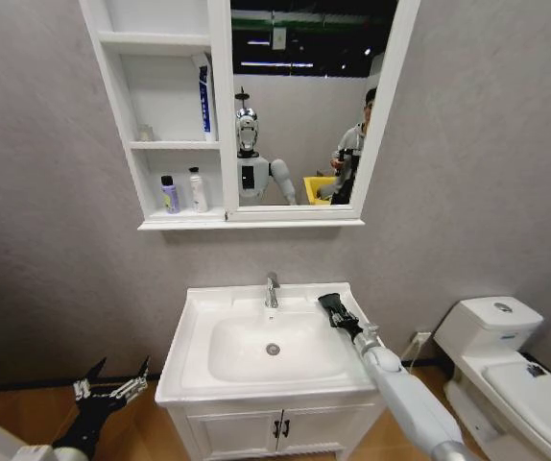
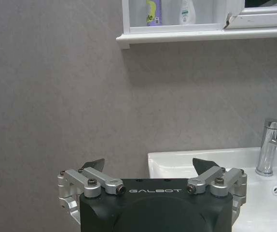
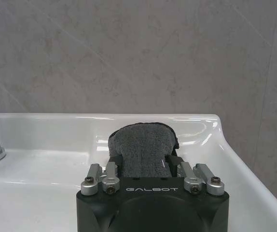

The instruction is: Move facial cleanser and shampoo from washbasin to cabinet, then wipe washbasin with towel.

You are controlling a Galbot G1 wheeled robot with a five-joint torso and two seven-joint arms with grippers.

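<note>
Right end effector (image 3: 143, 162) clamped on towel (image 3: 143, 147) (dark grey), over washbasin (image 1: 194, 312) back right rim, left end effector (image 2: 150, 169) spread wide

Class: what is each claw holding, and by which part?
Right claw grips the towel by its near end, over the washbasin rim. Left claw holds nothing.

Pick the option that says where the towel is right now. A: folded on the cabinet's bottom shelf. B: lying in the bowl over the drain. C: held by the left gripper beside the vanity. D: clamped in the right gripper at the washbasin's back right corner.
D: the right gripper is shut on the dark grey towel, at the back right corner of the washbasin.
</note>
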